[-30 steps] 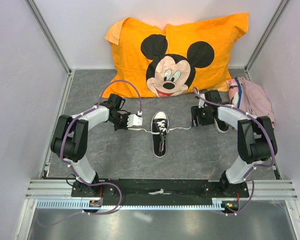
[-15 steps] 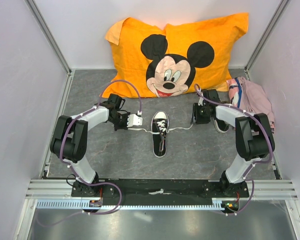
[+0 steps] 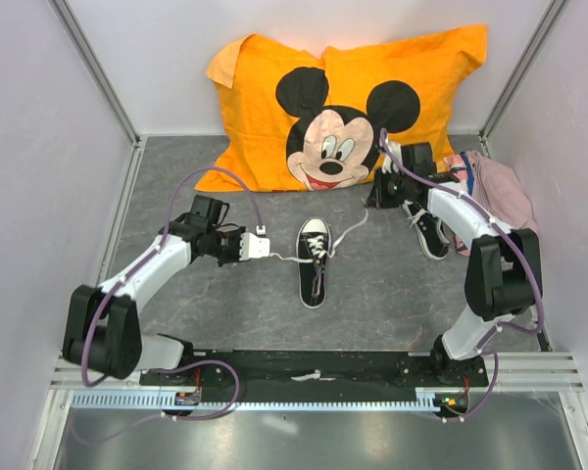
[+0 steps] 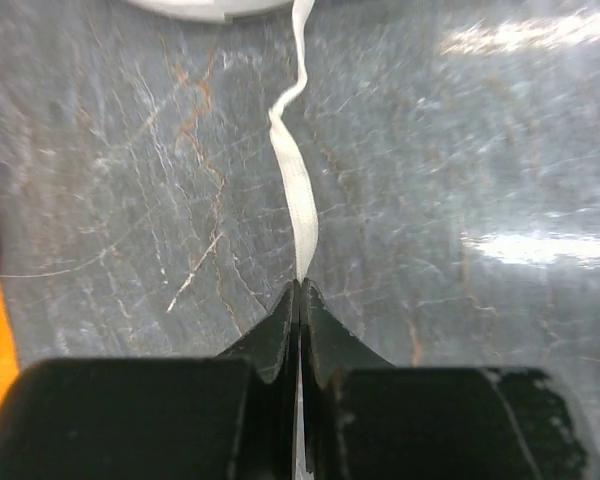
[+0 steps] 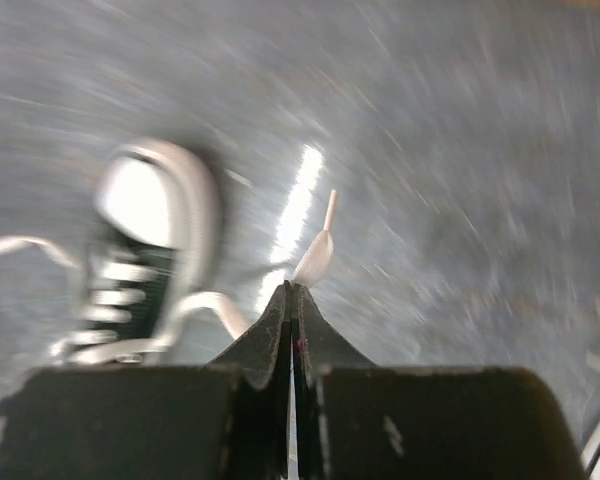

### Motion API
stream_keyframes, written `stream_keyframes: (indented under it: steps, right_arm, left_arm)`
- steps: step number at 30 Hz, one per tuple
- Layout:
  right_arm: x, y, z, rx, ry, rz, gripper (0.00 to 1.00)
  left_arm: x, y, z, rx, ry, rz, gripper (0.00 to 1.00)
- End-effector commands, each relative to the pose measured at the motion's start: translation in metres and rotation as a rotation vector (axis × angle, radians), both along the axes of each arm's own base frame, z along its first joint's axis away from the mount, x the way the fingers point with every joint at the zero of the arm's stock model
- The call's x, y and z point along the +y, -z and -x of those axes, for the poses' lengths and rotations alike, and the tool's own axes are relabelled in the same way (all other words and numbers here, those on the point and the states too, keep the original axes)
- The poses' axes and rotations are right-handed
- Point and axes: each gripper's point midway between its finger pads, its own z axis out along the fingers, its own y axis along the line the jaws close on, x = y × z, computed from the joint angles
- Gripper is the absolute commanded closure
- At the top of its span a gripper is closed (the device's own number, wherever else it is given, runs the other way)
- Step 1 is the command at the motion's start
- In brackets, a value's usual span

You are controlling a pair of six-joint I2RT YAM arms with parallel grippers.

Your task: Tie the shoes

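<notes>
left gripper (image 4: 300, 292) is pinched shut on one white lace (image 4: 298, 200) that runs to the black sneaker (image 3: 315, 262), which lies mid-table with its toe toward the mickey mouse pillow (image 3: 274, 78). right gripper (image 5: 292, 292) is clamped on the other lace (image 3: 351, 229), close to the pillow's lower edge. the second sneaker (image 3: 429, 231) lies farther right, near a pink cloth (image 3: 500, 191).

Black sneaker (image 3: 314, 269) lies centered, white laces (image 4: 302, 205) stretched out sideways; second sneaker (image 3: 431, 236) lies at right.
</notes>
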Motion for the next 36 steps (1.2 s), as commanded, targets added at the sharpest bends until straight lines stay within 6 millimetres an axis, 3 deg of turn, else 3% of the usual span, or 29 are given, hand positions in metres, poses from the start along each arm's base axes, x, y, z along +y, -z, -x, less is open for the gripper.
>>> stream_keyframes:
  steps: [1,3,4,8,14,19,21,24,26,27,29,31,35,36]
  right_arm:
    - [0.074,-0.097,0.003,-0.222,-0.27,-0.162,1.0]
    - [0.096,-0.102,0.011,-0.228,-0.333,-0.182,1.0]
    - [0.118,-0.103,0.018,-0.227,-0.384,-0.193,1.0]
    - [0.171,-0.108,0.04,-0.25,-0.531,-0.208,1.0]
    - [0.25,-0.106,0.072,-0.277,-0.719,-0.208,1.0]
    - [0.299,-0.085,0.093,-0.248,-0.811,-0.207,1.0]
    - [0.308,-0.077,0.094,-0.232,-0.816,-0.206,1.0]
    - [0.315,-0.051,0.094,-0.181,-0.807,-0.193,0.98]
    - [0.316,-0.035,0.094,-0.14,-0.798,-0.183,0.83]
    - [0.316,-0.033,0.094,-0.137,-0.799,-0.183,0.7]
    - [0.315,-0.036,0.093,-0.138,-0.787,-0.183,0.59]
    - [0.311,-0.053,0.087,-0.169,-0.767,-0.195,0.46]
    - [0.287,-0.086,0.069,-0.226,-0.715,-0.206,0.38]
    - [0.271,-0.097,0.062,-0.247,-0.688,-0.204,0.38]
  left_arm:
    - [-0.013,-0.023,0.021,-0.053,0.047,0.109,0.99]
    - [-0.014,-0.024,0.031,-0.055,0.056,0.132,0.98]
    - [-0.014,-0.026,0.034,-0.062,0.06,0.14,0.98]
    - [-0.018,-0.044,0.053,-0.127,0.087,0.199,0.98]
    - [-0.015,-0.045,0.089,-0.155,0.122,0.233,0.99]
    - [-0.01,-0.04,0.114,-0.185,0.148,0.247,0.98]
    - [-0.009,-0.037,0.122,-0.172,0.156,0.251,0.99]
    - [-0.009,-0.037,0.13,-0.162,0.166,0.261,0.98]
    - [-0.009,-0.038,0.132,-0.167,0.171,0.266,0.98]
    - [-0.009,-0.038,0.132,-0.167,0.173,0.266,0.98]
    - [-0.01,-0.039,0.133,-0.164,0.175,0.269,0.98]
    - [-0.011,-0.04,0.132,-0.159,0.18,0.271,0.98]
    - [-0.015,-0.049,0.114,-0.129,0.12,0.284,0.98]
    - [-0.017,-0.054,0.107,-0.127,0.1,0.295,0.99]
